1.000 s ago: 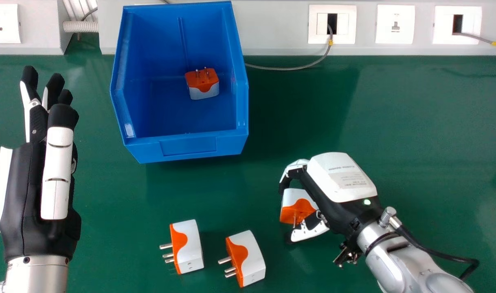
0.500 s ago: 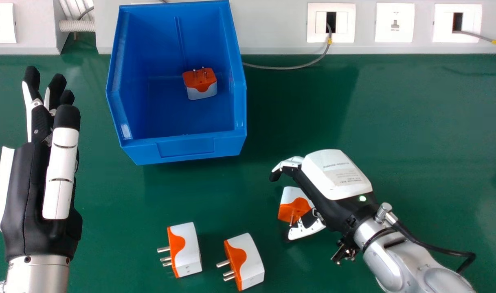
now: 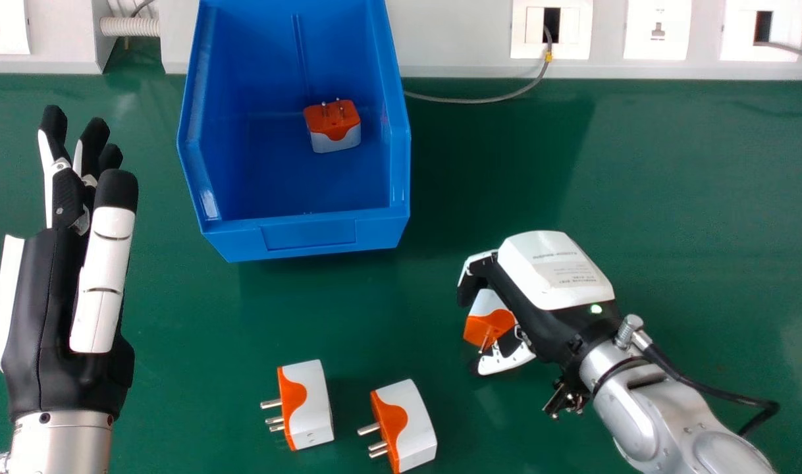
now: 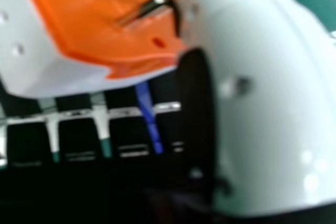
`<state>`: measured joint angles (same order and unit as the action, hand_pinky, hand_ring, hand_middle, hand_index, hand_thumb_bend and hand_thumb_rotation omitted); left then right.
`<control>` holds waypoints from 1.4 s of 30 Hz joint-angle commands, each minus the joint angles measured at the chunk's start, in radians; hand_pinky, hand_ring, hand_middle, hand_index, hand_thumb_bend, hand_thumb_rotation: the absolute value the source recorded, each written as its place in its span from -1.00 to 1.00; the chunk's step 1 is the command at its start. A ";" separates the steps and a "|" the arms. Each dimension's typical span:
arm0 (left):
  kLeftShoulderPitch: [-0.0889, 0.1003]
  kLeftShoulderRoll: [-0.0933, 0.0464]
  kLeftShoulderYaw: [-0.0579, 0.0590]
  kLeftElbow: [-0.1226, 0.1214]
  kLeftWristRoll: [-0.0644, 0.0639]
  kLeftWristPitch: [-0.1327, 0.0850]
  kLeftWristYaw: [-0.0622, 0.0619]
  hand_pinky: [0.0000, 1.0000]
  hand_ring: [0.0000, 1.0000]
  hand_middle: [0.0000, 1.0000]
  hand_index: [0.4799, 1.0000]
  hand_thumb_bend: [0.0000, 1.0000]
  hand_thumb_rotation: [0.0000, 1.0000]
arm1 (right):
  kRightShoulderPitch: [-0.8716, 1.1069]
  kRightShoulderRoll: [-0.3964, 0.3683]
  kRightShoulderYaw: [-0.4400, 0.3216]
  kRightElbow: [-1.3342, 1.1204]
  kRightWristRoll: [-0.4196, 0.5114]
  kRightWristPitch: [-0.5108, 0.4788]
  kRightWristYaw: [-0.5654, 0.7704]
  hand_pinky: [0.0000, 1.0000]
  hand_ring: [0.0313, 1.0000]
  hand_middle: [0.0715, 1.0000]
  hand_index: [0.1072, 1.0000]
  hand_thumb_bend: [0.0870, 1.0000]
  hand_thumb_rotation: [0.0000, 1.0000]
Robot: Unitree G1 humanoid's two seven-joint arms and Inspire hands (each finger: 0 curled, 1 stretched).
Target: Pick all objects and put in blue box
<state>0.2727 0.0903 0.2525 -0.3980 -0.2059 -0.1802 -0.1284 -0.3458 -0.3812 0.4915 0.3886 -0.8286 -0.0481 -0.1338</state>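
Observation:
My right hand (image 3: 552,270) is low over the table, right of the blue box (image 3: 309,236), its fingers curling round an orange and white plug adapter (image 3: 490,319) with the thumb against its near side. In the right hand view, that adapter (image 4: 100,30) lies between the fingers and the thumb of my right hand (image 4: 268,103). Another adapter (image 3: 334,126) rests inside the box, pins up. Two more, a left one (image 3: 309,401) and a right one (image 3: 411,421), lie near the front edge, pins pointing left. My left hand (image 3: 52,316) is open at the far left.
A pale wall panel (image 3: 454,39) with sockets runs along the back of the green table (image 3: 677,217). One grey cable (image 3: 480,101) trails from a socket behind the box. Another black cable (image 3: 710,388) loops beside my right forearm.
The right hand's fingers loosened off the adapter half a second ago and are curling round it again. The head view has shifted slightly, moving the whole scene a little up and right.

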 commanded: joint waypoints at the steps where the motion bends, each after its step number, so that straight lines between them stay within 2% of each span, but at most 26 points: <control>1: -0.001 0.007 0.006 -0.029 -0.012 0.001 0.002 1.00 1.00 1.00 1.00 0.40 0.64 | 0.002 -0.006 -0.024 -0.029 0.013 0.004 0.003 -0.40 -0.14 0.09 -0.11 -0.13 -1.00; 6: 0.005 0.006 0.008 -0.032 -0.012 0.000 -0.001 1.00 1.00 1.00 1.00 0.38 0.62 | 0.006 -0.005 -0.032 -0.058 0.007 0.021 0.020 -0.39 -0.15 0.05 -0.15 -0.12 -1.00; 10: 0.008 0.007 0.008 -0.032 -0.006 -0.005 -0.002 1.00 1.00 1.00 1.00 0.36 0.63 | 0.023 -0.013 -0.062 -0.133 0.021 0.028 0.041 -0.39 -0.16 0.02 -0.14 -0.11 -1.00; 13: 0.012 0.004 0.008 -0.036 -0.016 0.000 -0.003 1.00 1.00 1.00 1.00 0.34 0.62 | 0.046 -0.032 -0.093 -0.232 0.037 0.025 0.074 -0.40 -0.20 -0.01 -0.12 -0.11 -1.00; 15: 0.014 0.004 0.008 -0.039 -0.016 0.005 -0.001 1.00 1.00 1.00 1.00 0.34 0.61 | 0.062 -0.047 -0.113 -0.298 0.043 0.014 0.083 -0.40 -0.20 -0.01 -0.12 -0.11 -1.00; 18: 0.015 0.008 0.006 -0.041 -0.003 0.004 0.001 1.00 1.00 1.00 1.00 0.33 0.61 | 0.082 -0.070 -0.138 -0.399 0.046 0.013 0.121 -0.40 -0.21 -0.04 -0.10 -0.11 -1.00; 20: 0.015 0.007 0.006 -0.035 0.009 -0.009 0.003 1.00 1.00 1.00 1.00 0.31 0.63 | 0.093 -0.080 -0.156 -0.465 0.052 0.020 0.158 -0.40 -0.22 -0.06 -0.09 -0.11 -1.00; 21: 0.016 0.007 0.005 -0.035 0.011 -0.010 0.002 1.00 1.00 1.00 1.00 0.30 0.63 | 0.098 -0.082 -0.167 -0.492 0.058 0.013 0.164 -0.41 -0.23 -0.06 -0.09 -0.11 -1.00; 23: 0.014 0.005 0.004 -0.034 0.005 -0.010 -0.001 1.00 1.00 1.00 1.00 0.30 0.64 | 0.110 -0.082 -0.185 -0.553 0.061 0.002 0.171 -0.41 -0.23 -0.07 -0.09 -0.11 -1.00; 25: 0.012 0.004 0.002 -0.031 -0.008 -0.010 -0.008 1.00 1.00 1.00 1.00 0.25 0.64 | 0.118 -0.078 -0.193 -0.589 0.054 0.002 0.180 -0.43 -0.23 -0.07 -0.06 -0.12 -1.00; 29: 0.015 0.005 0.000 -0.038 0.002 0.000 0.000 1.00 1.00 1.00 1.00 0.23 0.64 | 0.128 -0.072 -0.201 -0.611 0.055 -0.007 0.194 -0.45 -0.24 -0.08 -0.04 -0.12 -1.00; 32: 0.013 0.010 0.003 -0.032 0.005 -0.006 -0.002 1.00 1.00 1.00 1.00 0.25 0.65 | 0.131 -0.067 -0.203 -0.615 0.058 -0.012 0.202 -0.46 -0.26 -0.10 -0.02 -0.13 -1.00; 36: 0.014 0.008 0.006 -0.034 0.010 -0.010 0.001 1.00 1.00 1.00 1.00 0.26 0.65 | 0.137 -0.057 -0.202 -0.616 0.056 -0.014 0.209 -0.46 -0.25 -0.09 -0.02 -0.12 -1.00; 37: 0.013 0.008 0.006 -0.034 0.014 -0.011 0.003 1.00 1.00 1.00 1.00 0.26 0.65 | 0.139 -0.051 -0.201 -0.622 0.059 -0.015 0.211 -0.46 -0.25 -0.09 -0.02 -0.12 -1.00; 38: 0.011 0.008 0.006 -0.031 0.013 -0.012 0.001 1.00 1.00 1.00 1.00 0.26 0.65 | 0.141 -0.048 -0.199 -0.628 0.064 -0.022 0.212 -0.46 -0.25 -0.09 -0.02 -0.12 -1.00; 42: 0.001 0.007 0.003 -0.026 0.030 -0.012 0.010 1.00 1.00 1.00 1.00 0.28 0.67 | 0.142 -0.040 -0.184 -0.665 0.092 -0.079 0.221 -0.46 -0.26 -0.12 -0.01 -0.13 -1.00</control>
<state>0.2843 0.0909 0.2537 -0.4090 -0.1876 -0.1706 -0.1262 -0.1924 -0.4271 0.3095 -0.2228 -0.7599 -0.0819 0.0902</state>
